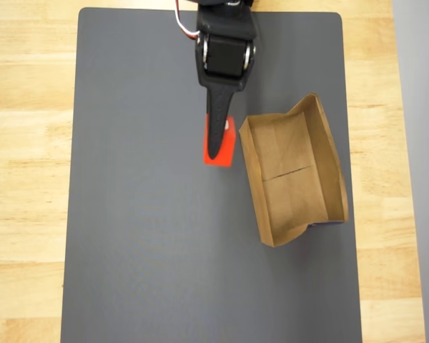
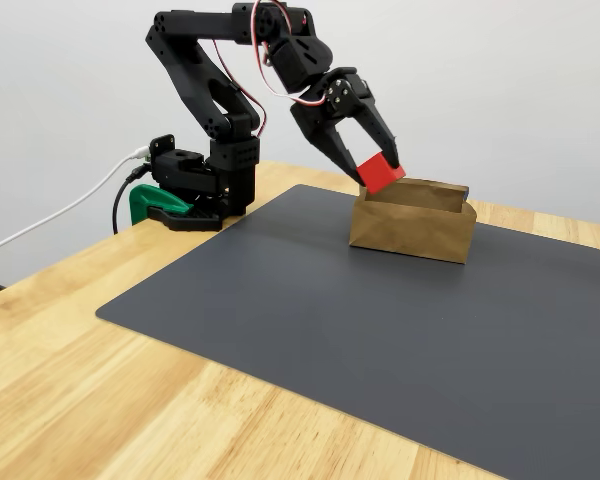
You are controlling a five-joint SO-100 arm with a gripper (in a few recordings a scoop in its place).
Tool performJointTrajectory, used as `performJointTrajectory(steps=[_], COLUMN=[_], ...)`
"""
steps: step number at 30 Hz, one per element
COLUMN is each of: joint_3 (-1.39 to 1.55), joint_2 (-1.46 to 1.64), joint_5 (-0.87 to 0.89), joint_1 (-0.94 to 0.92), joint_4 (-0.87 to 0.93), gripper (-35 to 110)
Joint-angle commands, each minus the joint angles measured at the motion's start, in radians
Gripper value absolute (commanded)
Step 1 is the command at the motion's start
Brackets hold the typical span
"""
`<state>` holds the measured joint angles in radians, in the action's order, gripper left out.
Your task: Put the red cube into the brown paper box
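The carry is the step in hand, judging by how things lie: the red cube [image 2: 381, 172] is off the grey mat [image 1: 150, 236] and held in the air by the pincer [image 2: 377, 172], which pinches it between its two fingers. In the fixed view the cube hangs just above the near-left wall of the brown paper box [image 2: 412, 226], close to its rim but apart from it. In the overhead view the cube [image 1: 224, 150] appears just to the left of the box [image 1: 293, 171], outside its left wall, with the black finger [image 1: 216, 132] lying across its top.

The box is open upward and nothing lies in it; a crease runs across its floor. It sits on the mat, turned a little askew to the mat's edges.

What remains, I judge, is to bring the cube further over the box, past the left wall, so that it stands above the floor, and then to spread the fingers. The walls are thin paper and low, so a low pass could nudge the box.
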<state>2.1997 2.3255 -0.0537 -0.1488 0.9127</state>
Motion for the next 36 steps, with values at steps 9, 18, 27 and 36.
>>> performJointTrajectory(steps=[9, 18, 27, 36], joint_3=[-0.026, 0.046, 0.074, 0.087], joint_2=[-0.120, -0.109, -0.080, 0.196], joint_5=[0.067, 0.067, 0.037, -0.084], joint_1=[0.281, 0.322, 0.298, 0.043], joint_4=[-0.112, -0.120, -0.107, -0.060], gripper=[0, 20, 35, 1])
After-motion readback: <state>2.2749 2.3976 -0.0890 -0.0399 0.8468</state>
